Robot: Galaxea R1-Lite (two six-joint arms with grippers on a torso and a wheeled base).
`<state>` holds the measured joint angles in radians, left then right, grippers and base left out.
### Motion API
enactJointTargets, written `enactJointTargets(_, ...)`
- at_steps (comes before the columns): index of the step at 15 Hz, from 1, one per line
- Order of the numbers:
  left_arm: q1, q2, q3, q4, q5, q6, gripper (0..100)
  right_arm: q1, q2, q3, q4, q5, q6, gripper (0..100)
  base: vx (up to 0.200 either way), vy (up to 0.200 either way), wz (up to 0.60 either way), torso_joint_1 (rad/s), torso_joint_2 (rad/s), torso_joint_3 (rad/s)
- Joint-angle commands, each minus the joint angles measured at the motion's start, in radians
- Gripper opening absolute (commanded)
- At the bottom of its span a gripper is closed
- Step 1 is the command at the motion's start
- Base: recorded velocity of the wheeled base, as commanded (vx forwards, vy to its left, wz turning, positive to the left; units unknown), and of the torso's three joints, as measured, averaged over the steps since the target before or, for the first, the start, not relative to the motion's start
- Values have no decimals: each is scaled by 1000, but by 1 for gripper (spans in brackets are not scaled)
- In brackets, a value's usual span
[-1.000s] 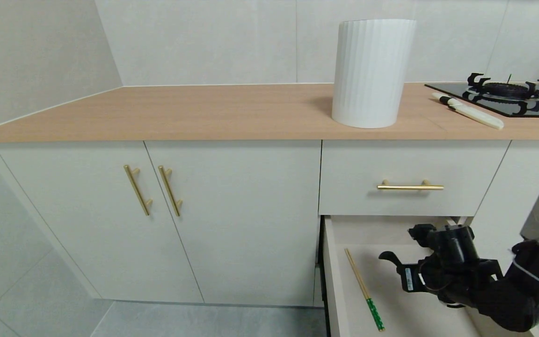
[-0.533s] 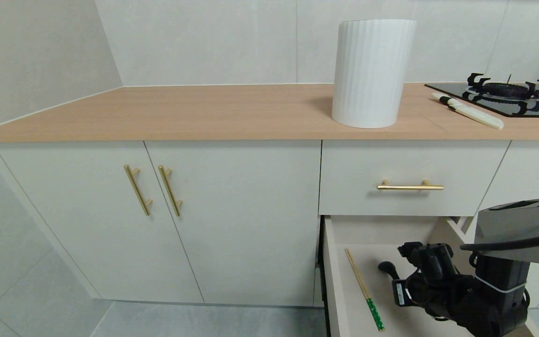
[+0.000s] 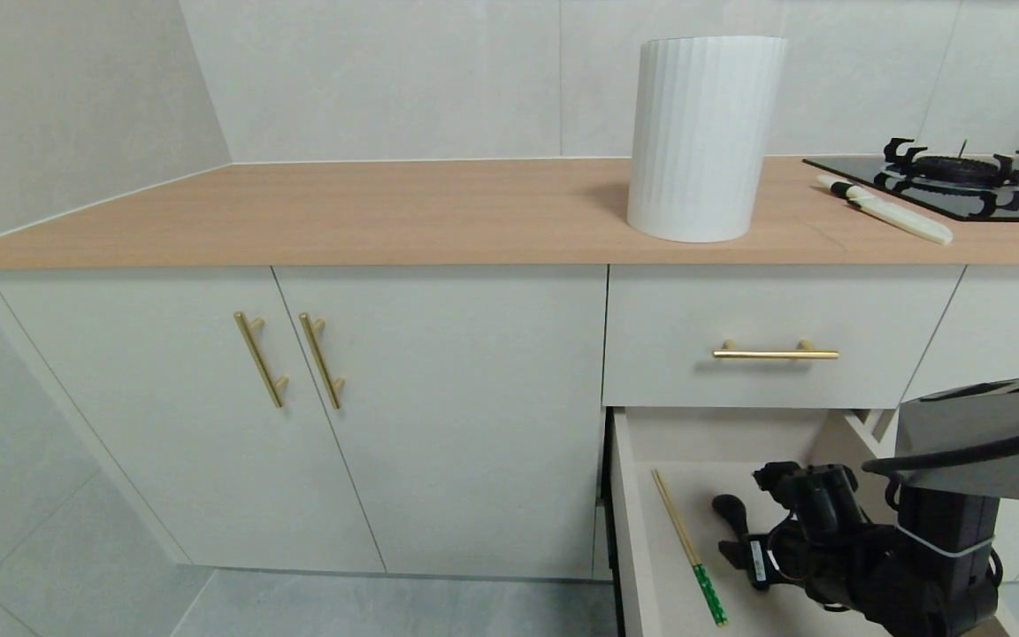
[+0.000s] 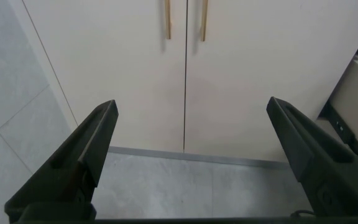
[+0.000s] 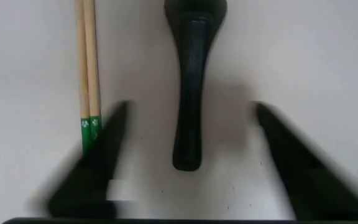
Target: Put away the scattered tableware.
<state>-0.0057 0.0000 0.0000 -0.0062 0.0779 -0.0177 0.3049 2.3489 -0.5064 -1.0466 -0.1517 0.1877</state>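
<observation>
A black spoon (image 3: pixel 729 510) (image 5: pixel 191 93) lies flat on the floor of the open lower drawer (image 3: pixel 629 531). Beside it lies a pair of wooden chopsticks (image 3: pixel 686 548) (image 5: pixel 86 62) with green ends. My right gripper (image 3: pixel 753 522) (image 5: pixel 190 112) sits low inside the drawer, open, its fingers on either side of the spoon's handle and clear of it. My left gripper (image 4: pixel 190 106) is open with nothing between its fingers. It faces the cabinet doors (image 4: pixel 185 62) just above the floor.
On the wooden counter (image 3: pixel 386 212) stand a tall white ribbed canister (image 3: pixel 700 137) and, at the right, a knife (image 3: pixel 885 210) beside a black gas stove (image 3: pixel 961 177). A shut drawer with a gold handle (image 3: pixel 775 354) is directly above the open one.
My right gripper came down into the drawer with the black spoon and let it go. The spoon now rests on the drawer floor between the spread fingers.
</observation>
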Motion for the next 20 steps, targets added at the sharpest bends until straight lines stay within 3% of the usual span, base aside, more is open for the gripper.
enactJointTargets(1, 0, 0, 0, 0, 0, -1, 100, 7, -119, 57, 0, 0, -1, 100, 0, 0, 0, 0, 0, 0)
enactJointTargets(4, 0, 0, 0, 0, 0, -1, 100, 26, -398, 149, 69, -2, -2, 100, 0, 0, 0, 0, 0, 0)
enactJointTargets(8, 0, 0, 0, 0, -1, -1, 100, 28, -784, 161, 454, 11, 1, 100, 0, 0, 0, 0, 0, 0)
enactJointTargets(13, 0, 0, 0, 0, -1, 1, 100, 76, -994, 75, 812, 20, -1, 100, 0, 0, 0, 0, 0, 0)
enactJointTargets(20, 0, 0, 0, 0, -1, 1, 100, 189, -1142, 12, 1140, 27, -17, 100, -200, 0, 0, 0, 5, 4)
